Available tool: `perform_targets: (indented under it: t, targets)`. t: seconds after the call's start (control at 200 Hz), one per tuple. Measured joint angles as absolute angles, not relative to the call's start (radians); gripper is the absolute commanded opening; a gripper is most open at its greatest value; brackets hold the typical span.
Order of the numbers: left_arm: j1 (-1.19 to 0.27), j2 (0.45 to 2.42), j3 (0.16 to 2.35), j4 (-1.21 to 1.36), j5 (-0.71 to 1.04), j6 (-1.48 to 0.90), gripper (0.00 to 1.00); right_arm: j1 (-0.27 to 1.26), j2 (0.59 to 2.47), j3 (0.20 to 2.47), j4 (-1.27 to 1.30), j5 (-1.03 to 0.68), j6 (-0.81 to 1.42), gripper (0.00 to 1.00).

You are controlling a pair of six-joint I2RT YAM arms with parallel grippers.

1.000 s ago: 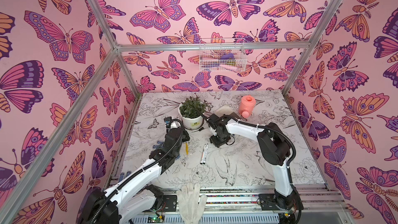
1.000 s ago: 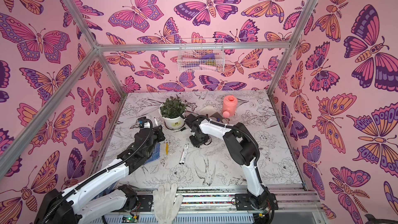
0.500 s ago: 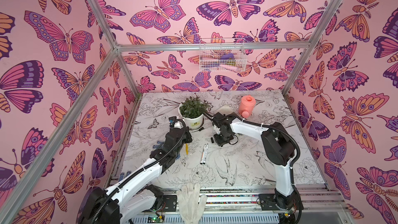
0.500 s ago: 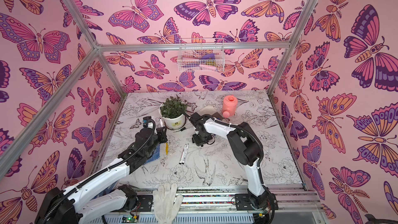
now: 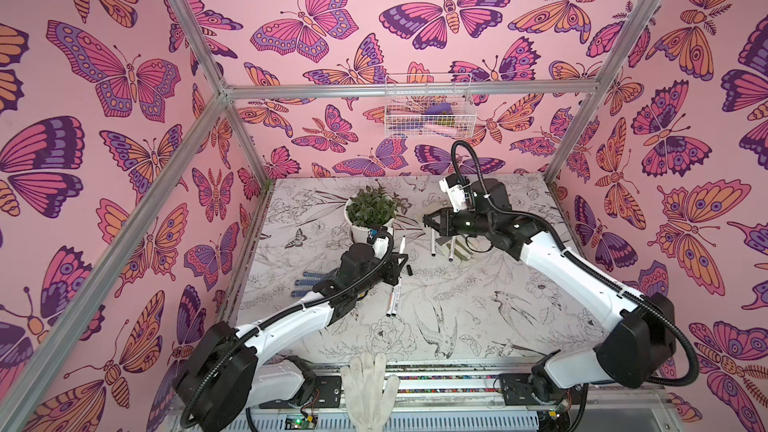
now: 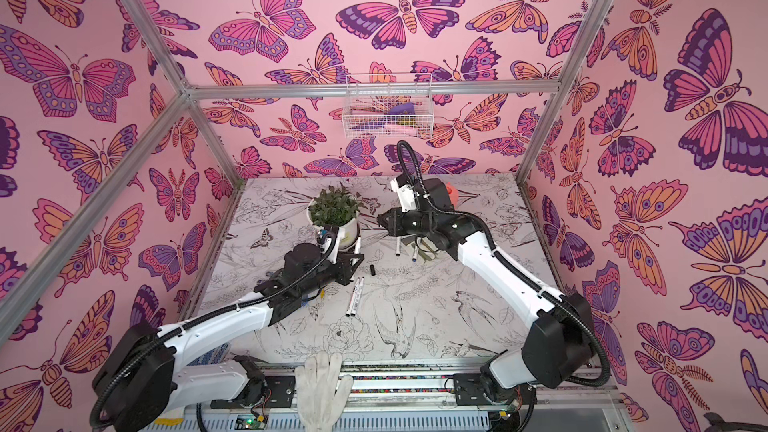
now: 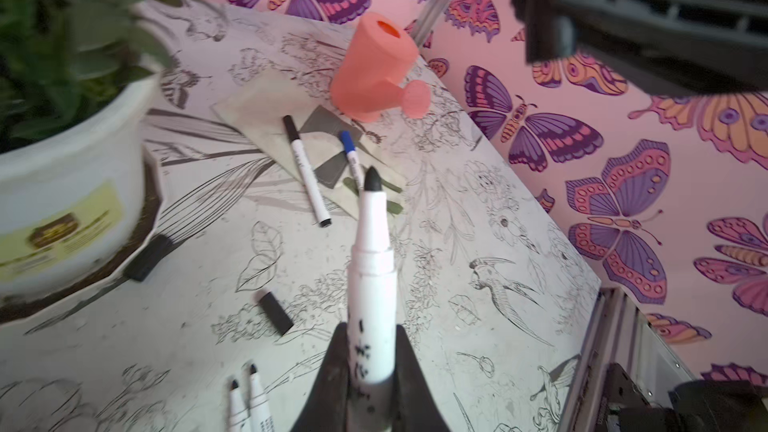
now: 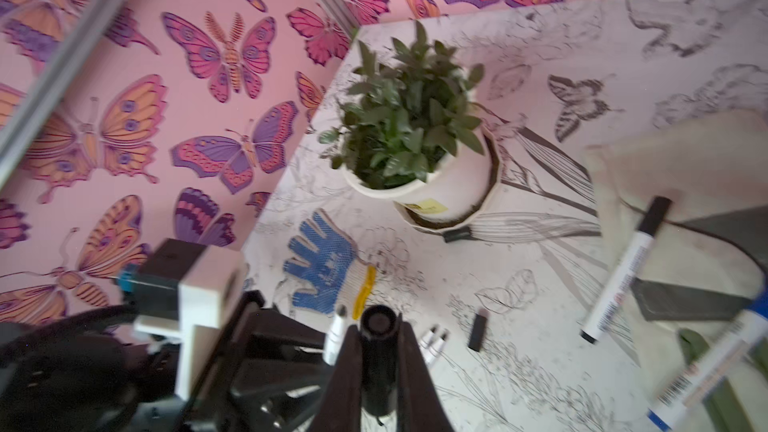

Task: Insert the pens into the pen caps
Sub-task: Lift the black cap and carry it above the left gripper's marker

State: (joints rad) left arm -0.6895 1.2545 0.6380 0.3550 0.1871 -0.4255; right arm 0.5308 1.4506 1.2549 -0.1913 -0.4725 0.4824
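Left wrist view: left claw (image 7: 370,328) clamped on 1 pen (image 7: 372,268), tip forward. Right claw (image 8: 377,324) pinches 1 black cap (image 8: 377,367), mouth outward. In a top view, black cap sits 2 o'clock off pen tip (image 5: 402,239), near, axes crossed; both above bench (image 5: 478,305).

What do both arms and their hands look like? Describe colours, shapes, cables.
Both the left arm and right arm have white link shells, bulky black joints and a black ribbed cable hose alongside. The left hand and right hand are black, with tapered wedge fingers; a white camera block sits at each wrist.
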Motion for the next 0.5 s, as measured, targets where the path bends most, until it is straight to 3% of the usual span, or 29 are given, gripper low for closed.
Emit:
perform_targets:
  t: [0.496]
  targets:
    - [-0.734, 1.303, 0.649, 0.475, 0.205, -0.383, 0.0, 0.532, 1.454, 1.187, -0.039, -0.566, 0.559, 0.05]
